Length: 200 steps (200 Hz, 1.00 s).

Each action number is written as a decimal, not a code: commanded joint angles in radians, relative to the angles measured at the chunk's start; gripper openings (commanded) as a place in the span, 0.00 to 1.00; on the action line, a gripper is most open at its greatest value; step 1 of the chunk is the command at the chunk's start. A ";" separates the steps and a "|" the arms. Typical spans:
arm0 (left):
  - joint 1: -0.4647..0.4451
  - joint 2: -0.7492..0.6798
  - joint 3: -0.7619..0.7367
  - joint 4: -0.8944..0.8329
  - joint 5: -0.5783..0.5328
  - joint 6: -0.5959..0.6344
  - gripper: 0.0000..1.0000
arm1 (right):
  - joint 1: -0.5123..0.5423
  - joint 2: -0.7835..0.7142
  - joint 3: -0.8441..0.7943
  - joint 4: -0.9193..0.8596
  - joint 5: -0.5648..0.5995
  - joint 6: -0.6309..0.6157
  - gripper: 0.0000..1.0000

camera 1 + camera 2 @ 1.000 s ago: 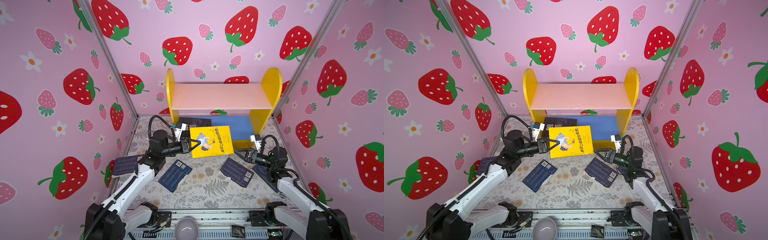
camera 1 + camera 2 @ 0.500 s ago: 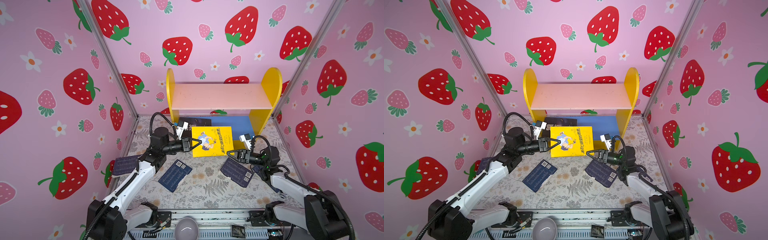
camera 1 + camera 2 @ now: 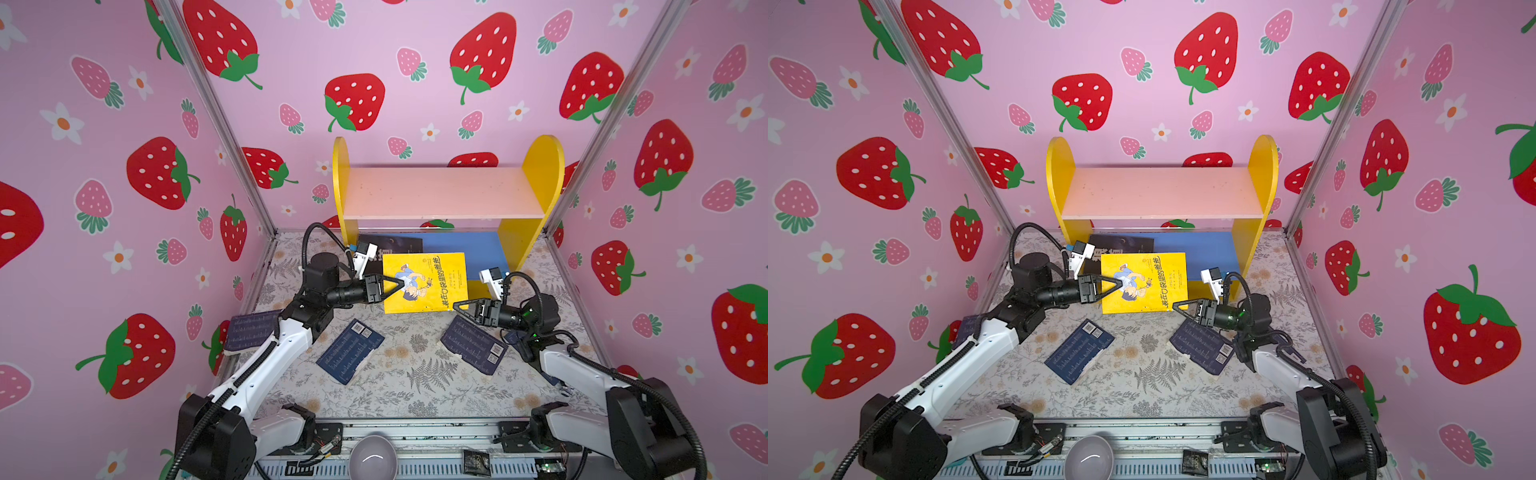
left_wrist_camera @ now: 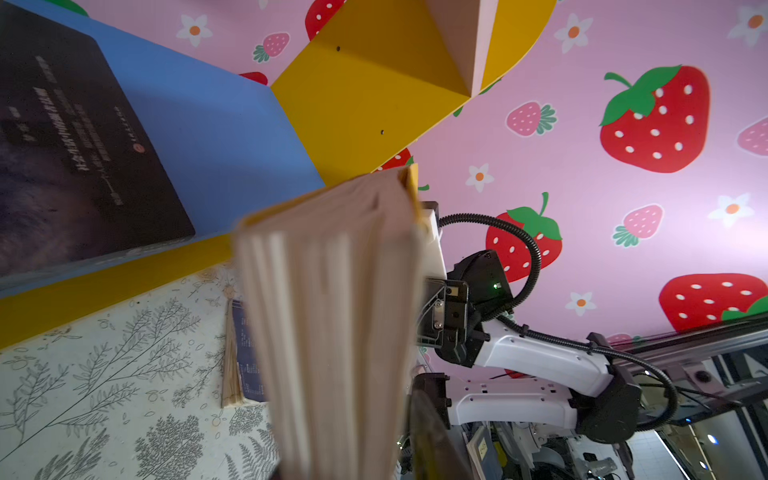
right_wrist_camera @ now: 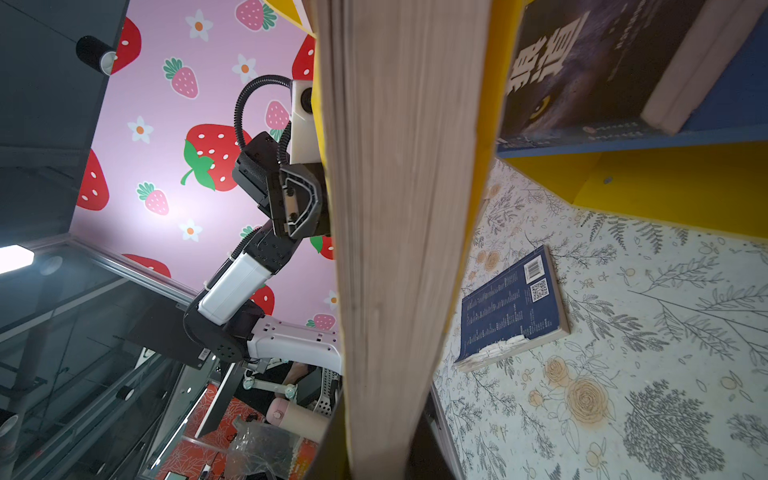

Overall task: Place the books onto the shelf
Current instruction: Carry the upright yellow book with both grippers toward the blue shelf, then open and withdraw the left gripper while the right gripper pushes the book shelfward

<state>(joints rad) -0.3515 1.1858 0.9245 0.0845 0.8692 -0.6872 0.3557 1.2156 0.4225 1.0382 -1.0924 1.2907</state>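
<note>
Starting with the right tool (image 3: 456,306): it's clamped tight on the lower right corner of the yellow book (image 3: 428,282), and in the right wrist view the page block (image 5: 399,208) is seen wedged right between the jaws. The left tool (image 3: 395,286) is set at the opposite edge of the same book. The pages are seen between its jaws too, but whether they're really gripped or just loosely framed can't be told, tbh.

The yellow book is held clear of the surface (image 3: 415,386) between the two tools, cover turned up toward both top views. It's placed just in front of the shelf (image 3: 540,166), overlapping the blue lower board (image 3: 469,249). A dark book (image 3: 395,243) is laid flat at that board's left end, and the pink upper board (image 3: 440,191) is seen above it.

On the surface, a middle navy book (image 3: 349,351) is laid flat. A right navy book (image 3: 473,345) is seen just below the right tool, and a left navy book (image 3: 249,330) is tucked beside the left arm.
</note>
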 commanded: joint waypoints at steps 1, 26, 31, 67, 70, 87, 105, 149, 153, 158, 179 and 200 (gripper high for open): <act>0.000 -0.066 0.074 -0.105 -0.080 0.077 0.62 | -0.004 0.032 0.005 0.064 0.076 0.022 0.06; -0.001 -0.155 0.114 -0.350 -0.356 0.179 0.75 | -0.006 0.073 0.036 0.063 0.157 0.033 0.01; -0.001 -0.175 0.120 -0.393 -0.415 0.194 0.78 | -0.006 0.082 0.045 0.063 0.175 0.032 0.00; -0.001 -0.332 0.118 -0.553 -0.723 0.242 0.90 | 0.005 0.170 0.158 0.093 0.231 0.046 0.00; -0.001 -0.346 0.114 -0.558 -0.759 0.242 0.91 | 0.007 0.178 0.171 0.084 0.233 0.042 0.00; -0.001 -0.426 0.088 -0.582 -0.865 0.233 0.93 | 0.035 0.207 0.242 0.011 0.250 -0.010 0.00; 0.001 -0.504 0.050 -0.594 -0.941 0.215 0.95 | 0.074 0.234 0.311 -0.060 0.268 -0.066 0.00; 0.000 -0.602 0.000 -0.611 -0.978 0.196 0.97 | 0.141 0.360 0.474 -0.127 0.310 -0.133 0.00; 0.001 -0.605 -0.001 -0.612 -0.977 0.196 0.97 | 0.147 0.374 0.492 -0.144 0.314 -0.148 0.00; 0.001 -0.607 -0.001 -0.616 -0.976 0.195 0.97 | 0.157 0.396 0.518 -0.165 0.322 -0.166 0.00; 0.001 -0.616 -0.008 -0.625 -0.966 0.189 0.97 | 0.183 0.464 0.597 -0.195 0.320 -0.203 0.00; 0.001 -0.631 -0.019 -0.631 -0.960 0.183 0.97 | 0.196 0.519 0.651 -0.202 0.306 -0.208 0.00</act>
<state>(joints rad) -0.3534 0.5793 0.9157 -0.5278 -0.0711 -0.4953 0.5362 1.7050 0.9932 0.7975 -0.7914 1.1362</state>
